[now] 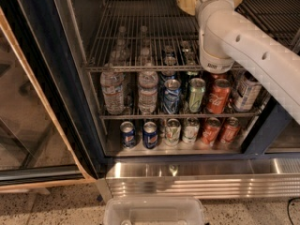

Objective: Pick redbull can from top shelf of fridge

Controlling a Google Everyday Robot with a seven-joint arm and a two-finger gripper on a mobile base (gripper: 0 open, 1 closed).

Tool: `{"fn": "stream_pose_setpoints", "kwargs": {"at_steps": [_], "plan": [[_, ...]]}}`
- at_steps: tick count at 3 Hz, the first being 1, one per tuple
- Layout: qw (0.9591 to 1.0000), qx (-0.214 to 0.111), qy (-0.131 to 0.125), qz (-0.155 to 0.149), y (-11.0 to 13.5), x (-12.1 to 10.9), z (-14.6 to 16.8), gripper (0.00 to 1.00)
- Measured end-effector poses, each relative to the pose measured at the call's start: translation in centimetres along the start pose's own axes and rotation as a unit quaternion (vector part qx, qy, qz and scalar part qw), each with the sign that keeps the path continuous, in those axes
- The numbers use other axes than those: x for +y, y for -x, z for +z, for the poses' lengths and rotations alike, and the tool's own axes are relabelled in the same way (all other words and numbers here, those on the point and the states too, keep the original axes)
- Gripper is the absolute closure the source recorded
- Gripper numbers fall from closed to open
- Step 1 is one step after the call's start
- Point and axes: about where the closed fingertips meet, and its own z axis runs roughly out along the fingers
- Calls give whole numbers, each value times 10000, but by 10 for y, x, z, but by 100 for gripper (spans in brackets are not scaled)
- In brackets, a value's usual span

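Observation:
The fridge [42, 78] stands open in the camera view. Its top shelf [140, 68] is a chrome wire rack, and the part I can see carries nothing. No redbull can shows on it; it is hidden or out of view. My white arm [253, 46] reaches in from the right above this shelf. My gripper [188, 2], tan in colour, sits at the top edge of the picture over the back of the shelf, mostly covered by the wrist.
Below the top shelf, a second rack [178, 115] holds water bottles [113, 90] and upright cans. A lower row has Pepsi cans [127, 134] and red cans [211, 130]. A ribbed steel base panel [197, 182] and a clear bin [154, 211] lie in front.

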Motion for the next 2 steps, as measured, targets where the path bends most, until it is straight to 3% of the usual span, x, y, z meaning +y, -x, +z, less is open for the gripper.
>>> {"fn": "stream_pose_setpoints", "kwargs": {"at_steps": [1, 2], "plan": [[9985, 70, -541, -15, 0, -23, -12, 0], [9960, 168, -873, 12, -3, -41, -21, 0]]}}
